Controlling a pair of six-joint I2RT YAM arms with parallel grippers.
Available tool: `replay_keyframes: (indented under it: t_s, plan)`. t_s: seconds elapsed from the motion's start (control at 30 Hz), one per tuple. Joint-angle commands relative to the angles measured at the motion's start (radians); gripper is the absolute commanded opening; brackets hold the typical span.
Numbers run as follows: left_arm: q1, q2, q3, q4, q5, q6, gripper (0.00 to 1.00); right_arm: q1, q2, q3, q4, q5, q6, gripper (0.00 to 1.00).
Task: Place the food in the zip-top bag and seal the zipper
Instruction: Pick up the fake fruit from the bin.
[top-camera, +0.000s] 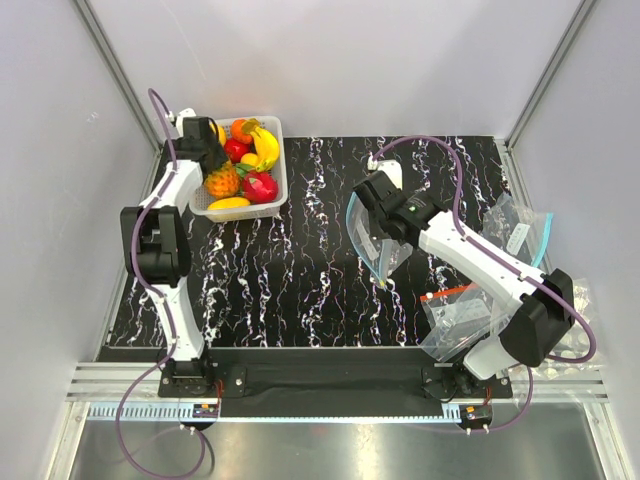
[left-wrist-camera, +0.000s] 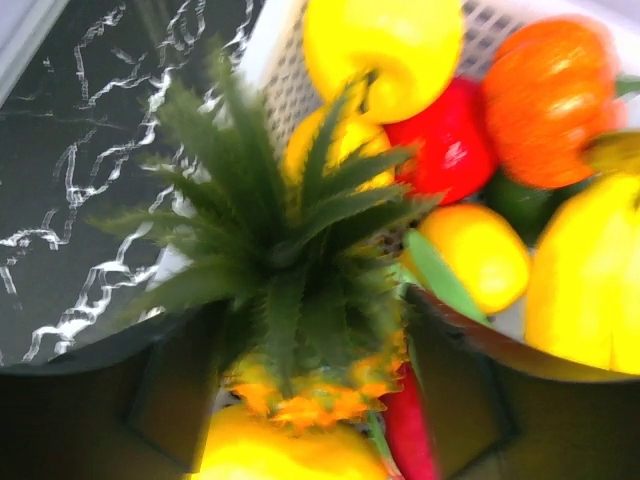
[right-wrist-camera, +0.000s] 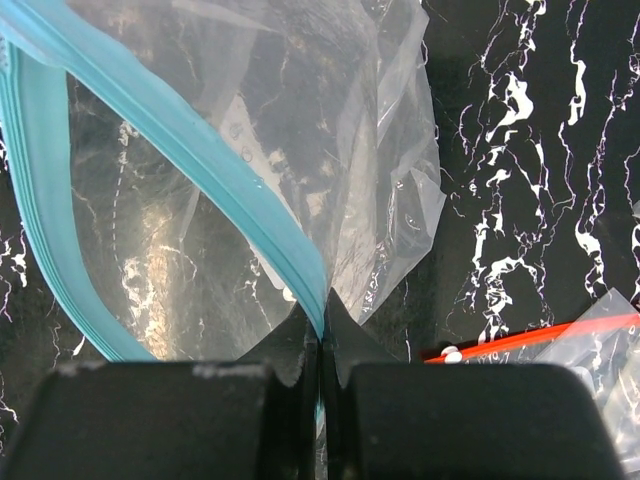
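Food (top-camera: 243, 160) has not yet gone into the zip-top bag, so by my judgement the task stands at its first step. On the black marbled desk (top-camera: 300, 290), the white basket (top-camera: 283, 178) sits at the far left with all the toy fruit piled inside it. Well apart from it, right of the desk's middle, the zip-top bag (top-camera: 372, 238) hangs from the right arm with its mouth gaping, and nothing shows inside its clear walls. A second clear bag with a red-orange strip (top-camera: 458, 312) lies near the right arm's base and plays no part. Over the basket, the left fingers (top-camera: 209, 150) stand spread on either side of the pineapple (left-wrist-camera: 300, 300), close against its body below the green crown. I cannot tell whether they already pinch it or only straddle it. The right fingers (right-wrist-camera: 320, 350) are clenched on the zip-top bag at one end of its mouth. The zipper (right-wrist-camera: 230, 190) is unsealed, its two teal lips parted wide and meeting only where the fingers nip them and at the mouth's far end. Left to do, by my reckoning: lift the pineapple out, carry it to the open mouth and drop it in. The same goes for whatever other fruit is wanted, and last the zipper must be pressed shut along its whole width.
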Motion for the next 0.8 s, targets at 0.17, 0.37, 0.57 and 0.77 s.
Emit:
replay_keyframes:
  t_s: [0.17, 0.37, 0.57, 0.77]
  plan:
    - [0.059, -0.054, -0.008, 0.079, 0.14, -0.002, 0.24, -0.022, -0.029, 0.025, 0.003, 0.018, 0.001, 0.0]
    - [0.056, -0.225, -0.174, 0.199, 0.226, -0.032, 0.15, -0.065, 0.007, 0.034, 0.007, -0.009, 0.018, 0.0]
    - [0.055, -0.414, -0.313, 0.254, 0.304, -0.046, 0.14, -0.09, 0.135, 0.144, -0.069, 0.055, 0.054, 0.0]
    - [0.055, -0.557, -0.365, 0.245, 0.386, -0.04, 0.08, -0.096, 0.287, 0.301, -0.21, 0.152, 0.124, 0.0]
